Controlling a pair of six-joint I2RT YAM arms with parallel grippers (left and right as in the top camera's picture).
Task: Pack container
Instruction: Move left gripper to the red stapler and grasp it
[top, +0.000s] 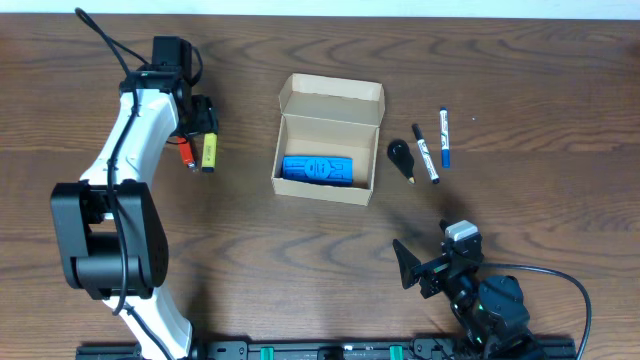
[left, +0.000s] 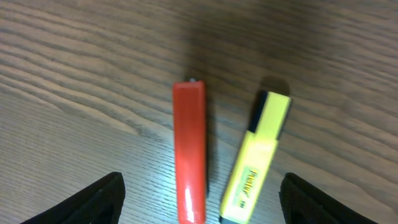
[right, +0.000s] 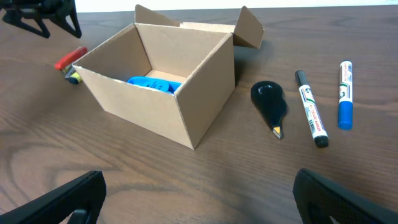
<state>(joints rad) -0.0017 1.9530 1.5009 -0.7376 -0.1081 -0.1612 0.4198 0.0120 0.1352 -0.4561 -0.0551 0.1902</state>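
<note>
Closest in, the right gripper (right: 199, 199) hangs over the wooden tabletop (top: 300, 260) with its fingers spread wide and nothing between them. Past that sits the container (right: 149, 109), a plain tan cardboard box around the middle of the tabletop, flap lid standing open on its far side. The only thing inside is a blue object (top: 317, 170) lying flat on the bottom. Just to the right of the box are a stubby black pen (right: 268, 102), a black marker (right: 311, 109) and a blue marker (right: 345, 93); both markers have white labels, but the print is too small to read. Over on the left, the left gripper (left: 200, 186) is spread open above a red object (left: 189, 149) and a yellow highlighter (left: 258, 155), not gripping either. The highlighter's dark lettering is too blurry to make out.
</note>
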